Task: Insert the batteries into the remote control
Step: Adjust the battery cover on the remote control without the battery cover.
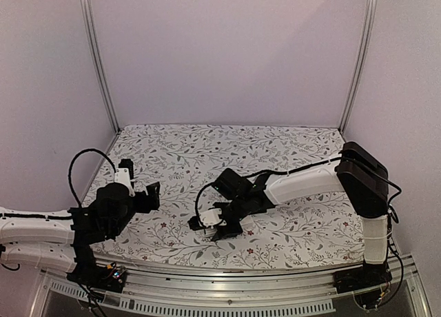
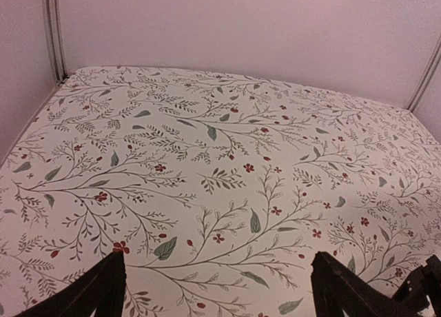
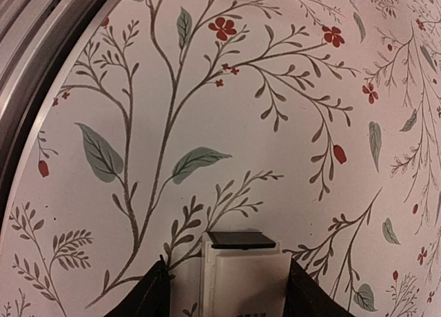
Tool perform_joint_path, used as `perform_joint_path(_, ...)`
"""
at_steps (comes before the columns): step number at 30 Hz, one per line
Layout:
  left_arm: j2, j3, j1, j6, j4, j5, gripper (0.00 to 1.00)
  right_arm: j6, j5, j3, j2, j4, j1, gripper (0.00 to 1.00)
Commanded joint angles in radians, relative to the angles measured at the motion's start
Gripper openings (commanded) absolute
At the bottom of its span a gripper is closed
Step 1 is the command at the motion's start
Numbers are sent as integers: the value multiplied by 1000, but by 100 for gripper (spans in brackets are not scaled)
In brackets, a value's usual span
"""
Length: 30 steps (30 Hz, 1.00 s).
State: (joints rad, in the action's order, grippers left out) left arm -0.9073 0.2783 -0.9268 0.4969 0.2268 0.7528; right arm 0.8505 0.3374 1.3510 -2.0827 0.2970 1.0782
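Observation:
The remote control (image 3: 248, 279) is a white bar with a dark strip at its far end, lying on the flowered cloth. It sits between the fingers of my right gripper (image 3: 227, 293). The right finger is against its edge, and a gap shows between the left finger and its other side. From above, the right gripper (image 1: 219, 225) is low over the remote control (image 1: 227, 218) near the front middle of the table. My left gripper (image 2: 220, 289) is open over bare cloth; in the top view it (image 1: 148, 195) hovers at the left. The batteries are out of view.
The metal front rail (image 3: 41, 48) of the table runs close to the remote's left side. Grey walls and corner posts (image 1: 96, 62) close in the flowered table (image 1: 227, 151) at the back and sides.

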Motion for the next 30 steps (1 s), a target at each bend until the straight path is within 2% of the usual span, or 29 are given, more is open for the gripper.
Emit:
perform_joint_path(1, 13, -16, 16, -14, 5, 10, 93, -13, -23, 10, -12, 18, 6, 51)
perform_joint_path(5, 13, -16, 16, -14, 5, 8, 93, -17, -31, 10, -14, 18, 6, 46)
perform_joint_path(13, 12, -16, 17, -17, 3, 9, 93, -22, -40, 9, -17, 13, 8, 44)
perform_joint_path(20, 7, -16, 17, -32, 5, 0, 93, -52, -35, 20, -6, 11, 8, 59)
perform_joint_path(26, -11, 6, 13, -88, -2, -25, 90, -121, 83, 9, 89, -31, 8, 69)
perform_joint_path(30, 4, 7, -11, -154, 15, -24, 90, -233, 184, -121, 237, -226, -7, 73)
